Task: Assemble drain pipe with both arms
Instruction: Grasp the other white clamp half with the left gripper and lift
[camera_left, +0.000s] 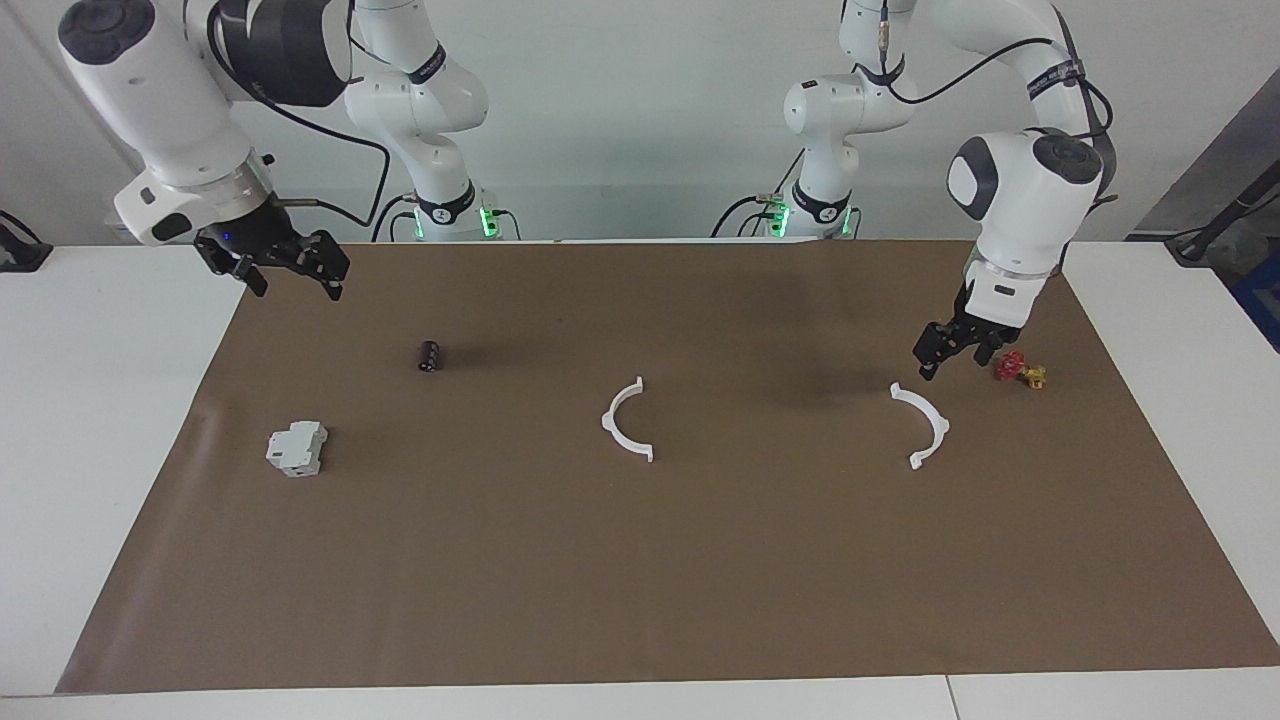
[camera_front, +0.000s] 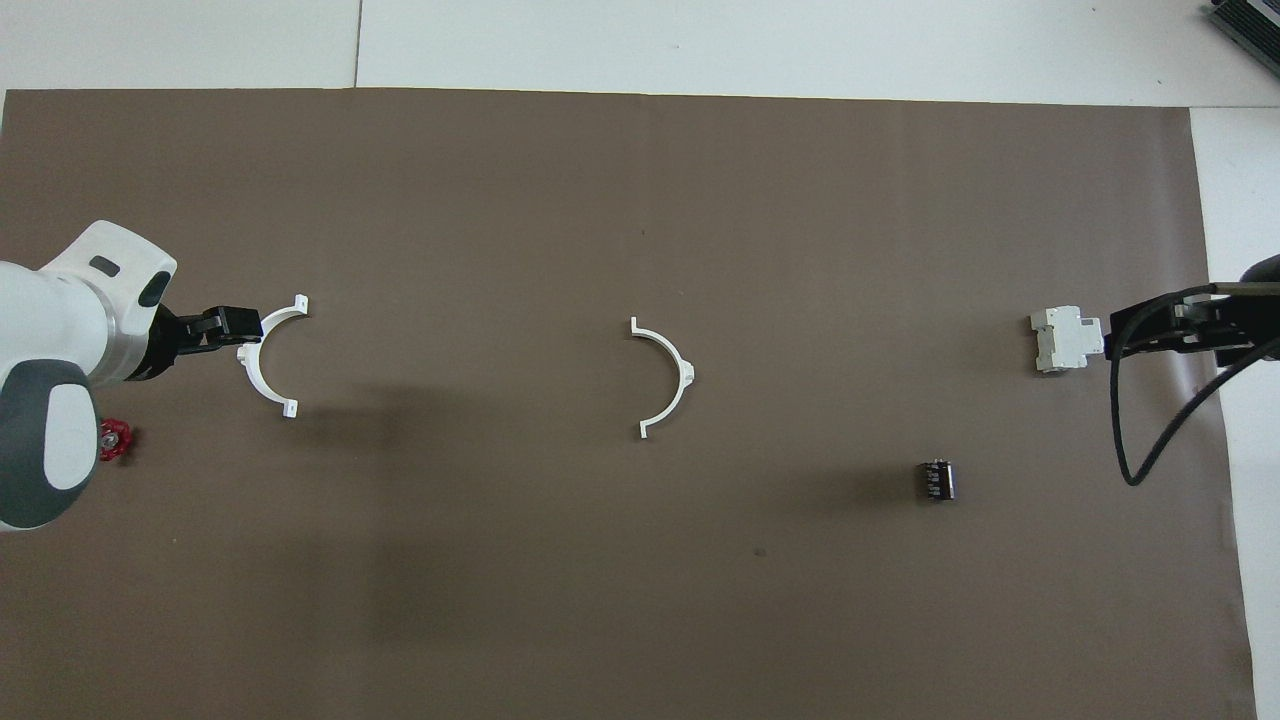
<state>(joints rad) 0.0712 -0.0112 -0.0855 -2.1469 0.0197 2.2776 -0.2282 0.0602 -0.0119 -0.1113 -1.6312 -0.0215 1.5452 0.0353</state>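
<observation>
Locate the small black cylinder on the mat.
The black cylinder lies on the brown mat, toward the right arm's end, nearer to the robots than the grey-white block.

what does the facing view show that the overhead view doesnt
Only the facing view shows most of both arms, their bases, and the left gripper raised above the mat, not touching the half-ring below it. It also shows the small valve's yellow part.

Only the overhead view shows the left gripper overlapping that half-ring's edge.

Both show the middle half-ring, grey-white block, black cylinder and right gripper.
</observation>
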